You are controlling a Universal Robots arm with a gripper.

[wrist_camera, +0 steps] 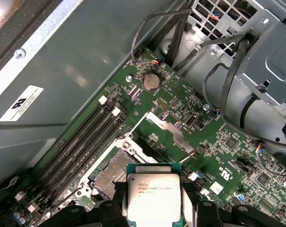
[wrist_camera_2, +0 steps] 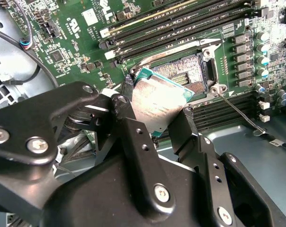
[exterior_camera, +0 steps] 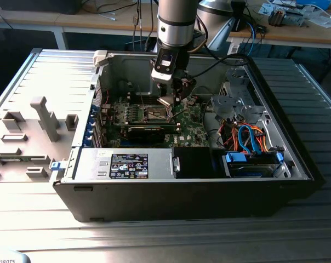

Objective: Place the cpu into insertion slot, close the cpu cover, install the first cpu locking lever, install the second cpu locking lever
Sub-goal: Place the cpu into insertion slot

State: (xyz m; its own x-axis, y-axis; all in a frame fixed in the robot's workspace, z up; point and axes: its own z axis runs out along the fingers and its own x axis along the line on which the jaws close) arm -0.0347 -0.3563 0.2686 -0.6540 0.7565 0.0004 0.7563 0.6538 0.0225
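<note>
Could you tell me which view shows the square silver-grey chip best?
The first wrist view: the small flat square silver-grey cpu faces the camera squarely, held in the black gripper. The second wrist view shows it tilted near the dark square insertion slot; in the exterior view it is a pale speck at the gripper's tip.

The flat square metal cpu shows a silver-grey face edged in green. The jointed metal gripper is matte black, the flat circuit board green, the square insertion slot dark with a silver rim, the bundled cables orange and blue
</note>
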